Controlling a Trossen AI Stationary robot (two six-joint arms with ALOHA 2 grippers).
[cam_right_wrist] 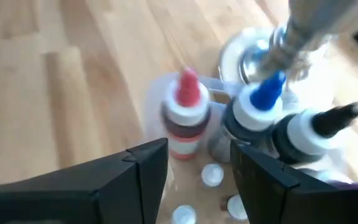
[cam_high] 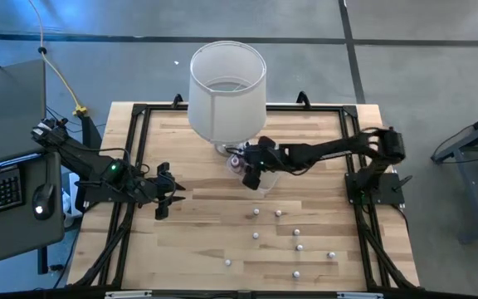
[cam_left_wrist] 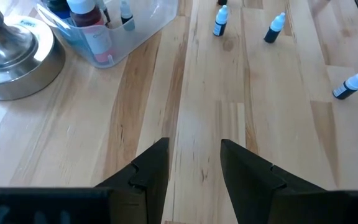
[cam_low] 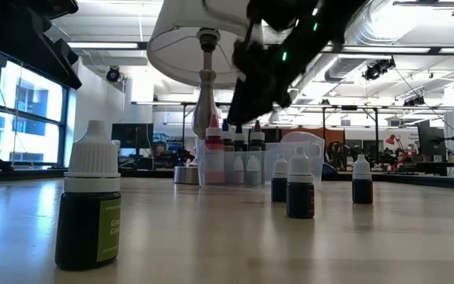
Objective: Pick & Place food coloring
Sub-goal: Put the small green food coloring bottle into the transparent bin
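Several tiny white-capped food coloring bottles [cam_high: 297,234] stand scattered on the near right part of the wooden table. In the low view one dark bottle [cam_low: 90,201] stands close by and others [cam_low: 299,186] farther off. More white caps [cam_right_wrist: 212,175] sit inside the clear tub [cam_left_wrist: 146,26], among bigger bottles with red [cam_right_wrist: 185,115], blue and black tips. My right gripper [cam_right_wrist: 199,154] hovers open right over the tub [cam_high: 265,184], with nothing between its fingers. My left gripper [cam_left_wrist: 194,146] is open above bare wood to the tub's left [cam_high: 173,196].
A lamp with a big white shade [cam_high: 227,90] stands just behind the tub; its metal base [cam_left_wrist: 11,59] sits beside the tub and its stem [cam_right_wrist: 303,28] is close to my right gripper. A black frame [cam_high: 139,133] rims the table. Bare wood lies between the left gripper and the bottles.
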